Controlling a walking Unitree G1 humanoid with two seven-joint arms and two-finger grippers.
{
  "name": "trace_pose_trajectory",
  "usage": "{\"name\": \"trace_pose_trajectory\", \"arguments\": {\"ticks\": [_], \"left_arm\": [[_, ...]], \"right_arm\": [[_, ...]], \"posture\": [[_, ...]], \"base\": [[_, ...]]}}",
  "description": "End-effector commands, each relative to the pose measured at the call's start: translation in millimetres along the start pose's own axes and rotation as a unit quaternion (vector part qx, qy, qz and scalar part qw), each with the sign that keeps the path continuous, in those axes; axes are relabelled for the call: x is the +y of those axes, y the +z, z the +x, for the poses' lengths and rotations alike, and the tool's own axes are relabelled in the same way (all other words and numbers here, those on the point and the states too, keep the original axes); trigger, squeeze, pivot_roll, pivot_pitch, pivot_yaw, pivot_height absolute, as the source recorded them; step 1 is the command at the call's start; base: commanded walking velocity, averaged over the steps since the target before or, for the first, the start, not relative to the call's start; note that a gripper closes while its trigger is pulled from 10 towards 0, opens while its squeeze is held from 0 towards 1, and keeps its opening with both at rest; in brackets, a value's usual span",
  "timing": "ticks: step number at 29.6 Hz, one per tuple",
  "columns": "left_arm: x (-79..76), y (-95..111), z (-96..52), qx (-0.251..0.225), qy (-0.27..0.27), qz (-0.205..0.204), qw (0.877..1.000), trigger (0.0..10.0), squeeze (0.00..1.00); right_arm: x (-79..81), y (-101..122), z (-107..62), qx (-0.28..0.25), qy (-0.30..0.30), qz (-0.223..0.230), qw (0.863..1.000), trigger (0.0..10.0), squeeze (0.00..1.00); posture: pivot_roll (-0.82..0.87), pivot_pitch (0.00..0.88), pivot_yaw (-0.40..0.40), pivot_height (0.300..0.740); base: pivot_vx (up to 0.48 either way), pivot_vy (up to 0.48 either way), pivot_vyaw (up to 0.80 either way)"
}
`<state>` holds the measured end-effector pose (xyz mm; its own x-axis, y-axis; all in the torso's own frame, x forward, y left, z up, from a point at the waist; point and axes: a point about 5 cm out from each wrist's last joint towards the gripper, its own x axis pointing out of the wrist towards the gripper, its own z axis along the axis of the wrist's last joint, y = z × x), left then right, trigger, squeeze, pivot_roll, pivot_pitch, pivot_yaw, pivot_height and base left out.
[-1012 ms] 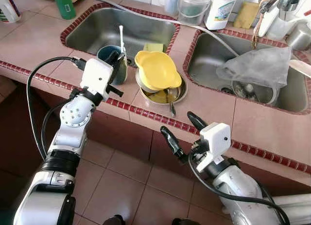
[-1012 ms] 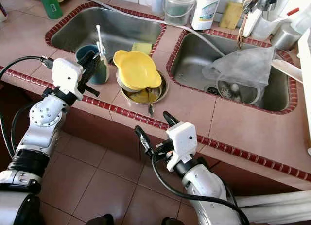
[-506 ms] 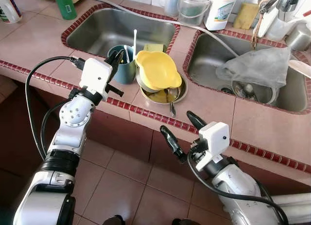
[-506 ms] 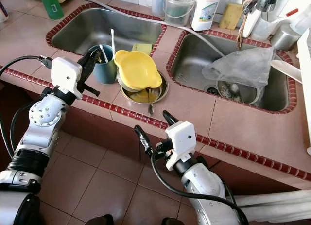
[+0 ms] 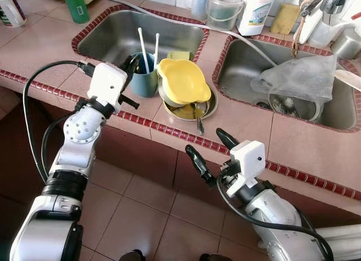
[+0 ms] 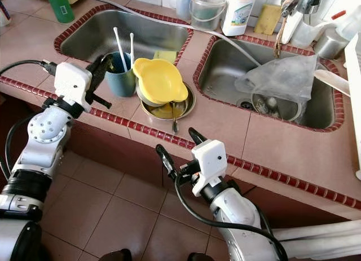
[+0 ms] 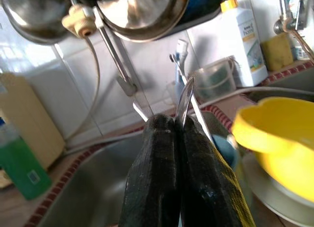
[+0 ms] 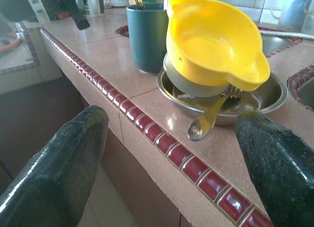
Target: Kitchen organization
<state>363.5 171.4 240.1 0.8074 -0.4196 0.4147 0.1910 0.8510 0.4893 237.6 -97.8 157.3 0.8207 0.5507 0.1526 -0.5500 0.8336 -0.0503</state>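
The left gripper (image 5: 131,63), jaws clenched on a metal utensil (image 7: 185,97), sits beside the blue cup (image 5: 144,82) on the table (image 5: 248,123) (yellow bowl (image 5: 183,80) adjacent); right gripper (image 5: 210,155) gapes apart below.

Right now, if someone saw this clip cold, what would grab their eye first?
Probably the bright yellow bowl, stacked on dishes in a metal pan on the tiled counter between the two sinks. Just beside it stands a teal cup with white utensil handles sticking up, and the left gripper is at the cup's rim, shut on a metal utensil. The right gripper hangs open in front of the counter edge.
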Motion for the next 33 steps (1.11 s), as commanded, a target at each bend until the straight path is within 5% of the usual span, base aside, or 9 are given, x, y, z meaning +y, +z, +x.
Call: {"name": "trace_pose_trajectory", "arguments": {"ticks": [1,17,33], "left_arm": [[5.0,10,4.7,-0.015,-0.008,0.008,1.000,10.0,0.00],[11.1,45,24.9,-0.056,-0.075,0.025,0.995,10.0,0.00],[51.0,73,34.8,-0.075,-0.067,0.080,0.992,10.0,0.00]], "right_arm": [[0.1,-3,-0.9,0.003,0.000,0.004,1.000,10.0,0.00],[2.9,-6,1.0,-0.001,-0.007,0.010,1.000,10.0,0.00],[6.0,-8,9.5,-0.010,-0.004,0.017,1.000,10.0,0.00]], "posture": [[-0.09,0.200,-0.016,0.740],[-0.06,0.204,0.021,0.740],[-0.02,0.186,0.029,0.740]], "base": [[0.000,0.000,0.00],[0.000,0.000,0.00],[0.000,0.000,0.00]]}}
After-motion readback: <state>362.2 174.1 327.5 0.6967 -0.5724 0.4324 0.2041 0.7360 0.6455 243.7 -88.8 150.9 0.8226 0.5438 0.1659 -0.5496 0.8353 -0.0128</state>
